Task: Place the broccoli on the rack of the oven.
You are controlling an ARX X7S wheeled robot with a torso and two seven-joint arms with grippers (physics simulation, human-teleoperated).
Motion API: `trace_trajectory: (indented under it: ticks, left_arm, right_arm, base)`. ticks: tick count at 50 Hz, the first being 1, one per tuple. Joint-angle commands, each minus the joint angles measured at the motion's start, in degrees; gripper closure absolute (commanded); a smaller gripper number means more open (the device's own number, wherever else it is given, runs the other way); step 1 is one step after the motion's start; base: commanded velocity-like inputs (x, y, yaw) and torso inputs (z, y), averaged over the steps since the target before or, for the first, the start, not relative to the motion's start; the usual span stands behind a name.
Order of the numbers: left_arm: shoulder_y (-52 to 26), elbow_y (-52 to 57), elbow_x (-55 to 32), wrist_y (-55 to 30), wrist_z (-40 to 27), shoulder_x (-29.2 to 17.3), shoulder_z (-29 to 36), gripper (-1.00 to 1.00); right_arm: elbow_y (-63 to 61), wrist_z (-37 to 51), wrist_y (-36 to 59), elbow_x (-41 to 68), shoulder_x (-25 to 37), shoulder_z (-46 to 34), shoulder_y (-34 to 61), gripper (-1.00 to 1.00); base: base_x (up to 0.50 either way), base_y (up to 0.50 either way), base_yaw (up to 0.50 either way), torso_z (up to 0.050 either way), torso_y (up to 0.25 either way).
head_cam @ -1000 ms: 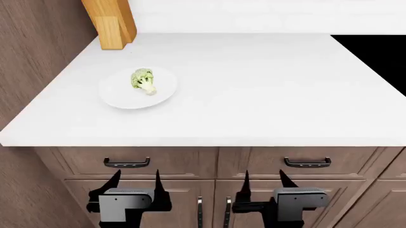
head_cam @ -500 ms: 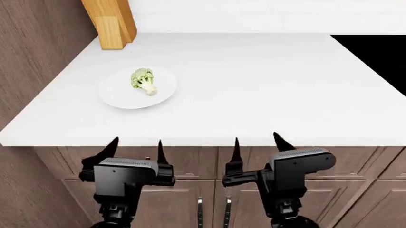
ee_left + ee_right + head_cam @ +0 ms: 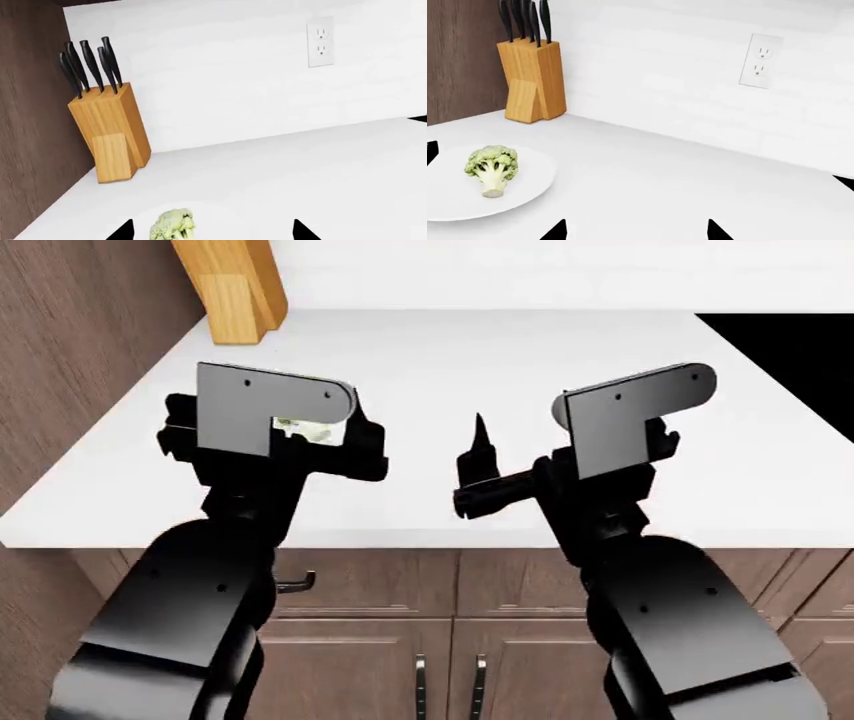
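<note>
The broccoli [image 3: 492, 167], a small light-green floret with a pale stalk, lies on a white plate [image 3: 454, 200] on the white counter. In the left wrist view the broccoli [image 3: 172, 226] sits between the open fingers of my left gripper [image 3: 212, 232], nearer one fingertip. In the head view my left gripper [image 3: 271, 440] hovers over the plate and hides all but a sliver of the broccoli [image 3: 304, 428]. My right gripper [image 3: 567, 440] is open and empty over the counter's middle, to the right of the plate; its open tips also show in the right wrist view [image 3: 635, 231]. The oven and its rack are out of view.
A wooden knife block [image 3: 238, 285] stands at the counter's back left against a brown wooden side panel [image 3: 67, 340]. A black surface [image 3: 787, 350] lies at the counter's right. A wall outlet [image 3: 760, 61] is on the white backsplash. Brown cabinets [image 3: 441, 600] are below the counter.
Both arms have risen from below the counter edge to above the counter. My left gripper has moved forward over the plate and now covers most of the broccoli in the head view.
</note>
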Motion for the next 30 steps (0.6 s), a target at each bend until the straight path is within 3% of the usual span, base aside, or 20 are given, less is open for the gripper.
trace_trajectory:
  ticks: [1, 14, 30]
  left_arm:
    - [-12.32, -6.73, -0.56, -5.20, -1.26, 0.32, 0.24, -1.00]
    - [-19.89, -20.43, -1.13, -0.10, -2.87, -0.14, -0.06, -1.00]
    - [-24.38, -31.61, -2.72, 3.96, -3.18, -1.30, -1.09, -1.00]
  right_arm:
    - [6.38, -0.64, 6.86, 0.80, -0.01, 1.02, 11.63, -1.00]
    - [21.04, -2.04, 3.41, 1.93, 0.62, 4.13, 20.46, -1.00]
    - [30.19, -2.61, 2.31, 2.40, 1.53, 2.99, 25.78, -1.00]
  base:
    - [0.00, 0.00, 0.00, 0.000, 0.000]
    - [0.00, 0.00, 0.00, 0.000, 0.000]
    - [0.00, 0.00, 0.00, 0.000, 0.000]
